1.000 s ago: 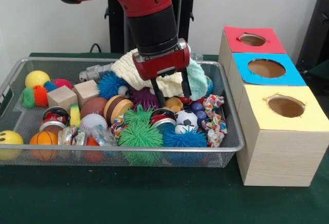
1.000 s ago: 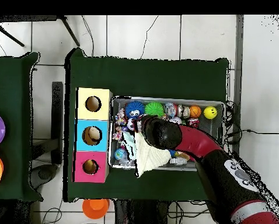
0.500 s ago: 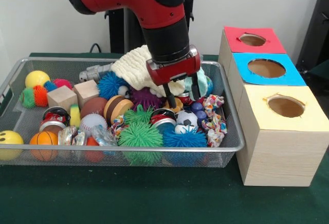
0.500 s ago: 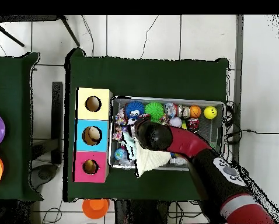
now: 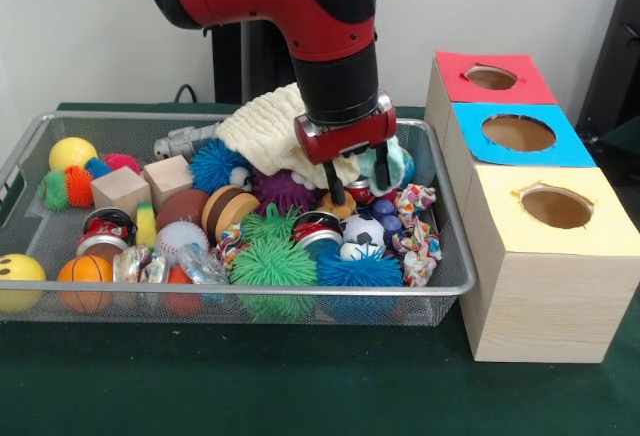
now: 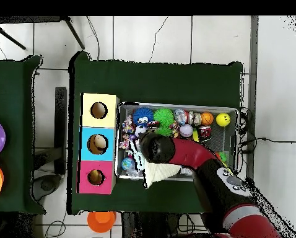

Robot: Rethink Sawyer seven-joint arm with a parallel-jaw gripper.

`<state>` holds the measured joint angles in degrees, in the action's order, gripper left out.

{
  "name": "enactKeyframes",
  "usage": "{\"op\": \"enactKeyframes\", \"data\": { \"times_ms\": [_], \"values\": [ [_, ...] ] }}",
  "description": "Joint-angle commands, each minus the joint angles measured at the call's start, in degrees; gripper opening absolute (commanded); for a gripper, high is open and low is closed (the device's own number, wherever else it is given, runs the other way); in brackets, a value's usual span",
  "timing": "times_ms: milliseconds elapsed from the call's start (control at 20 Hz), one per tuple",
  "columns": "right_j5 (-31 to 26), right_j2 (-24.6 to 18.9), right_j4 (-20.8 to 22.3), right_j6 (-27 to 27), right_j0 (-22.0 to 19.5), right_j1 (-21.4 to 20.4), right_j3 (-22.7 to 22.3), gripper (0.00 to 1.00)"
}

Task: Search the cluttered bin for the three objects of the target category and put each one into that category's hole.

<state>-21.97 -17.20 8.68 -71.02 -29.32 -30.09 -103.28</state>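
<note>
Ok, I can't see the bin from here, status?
Gripper open, low in the bin by the boxes. Nothing held. Fingers among small balls; cloth right behind.

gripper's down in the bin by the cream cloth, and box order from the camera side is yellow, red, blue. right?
Not quite: the order is off. The front view shows the yellow box nearest the camera, then the blue box, with the red box farthest. The rest holds: the gripper is down in the wire bin, right by the cream cloth.
</note>
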Motion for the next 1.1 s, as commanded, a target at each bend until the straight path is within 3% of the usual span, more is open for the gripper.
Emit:
{"op": "enactKeyframes", "data": {
  "times_ms": [50,1100],
  "values": [
    [-7.68,5.22,2.71,-5.56,2.07,1.67,4.69,1.00],
    [2.10,8.76,3.91,-6.83,4.01,1.98,5.11,1.00]
  ]
}}
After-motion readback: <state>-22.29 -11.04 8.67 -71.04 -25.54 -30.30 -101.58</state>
